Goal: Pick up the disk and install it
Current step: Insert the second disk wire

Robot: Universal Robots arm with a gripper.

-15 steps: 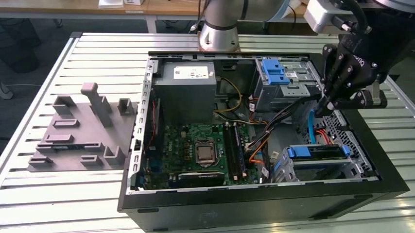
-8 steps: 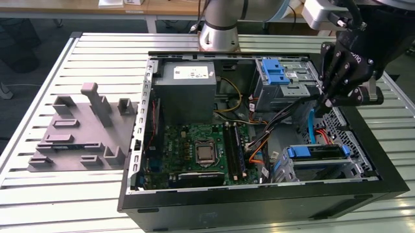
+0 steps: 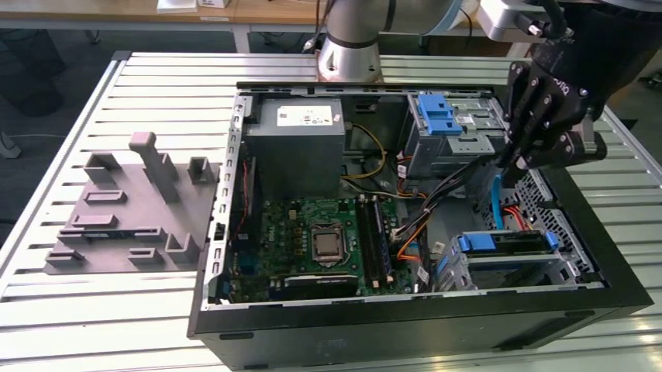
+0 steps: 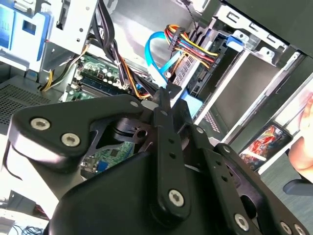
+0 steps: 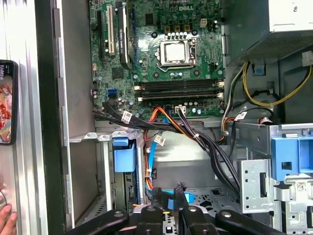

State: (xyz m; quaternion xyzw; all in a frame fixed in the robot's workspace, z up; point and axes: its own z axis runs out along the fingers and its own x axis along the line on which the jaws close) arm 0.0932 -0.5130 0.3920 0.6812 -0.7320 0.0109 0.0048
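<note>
The disk stands on edge in the drive bay at the near corner of the open computer case, on the exterior view's right. Its blue carrier bracket frames it. In the first wrist view the bracket's blue end shows in the bay's mouth. My gripper hangs above the case's wall on that side, higher than the disk and apart from it. Its black fingers stand slightly apart, with nothing between them. In the first wrist view the gripper hovers over the case floor beside the bay.
A blue cable and bundled wires run just under the gripper. The grey power supply, blue-latched drive cage and motherboard fill the case. A grey fixture sits on the slatted table. A person's hand is nearby.
</note>
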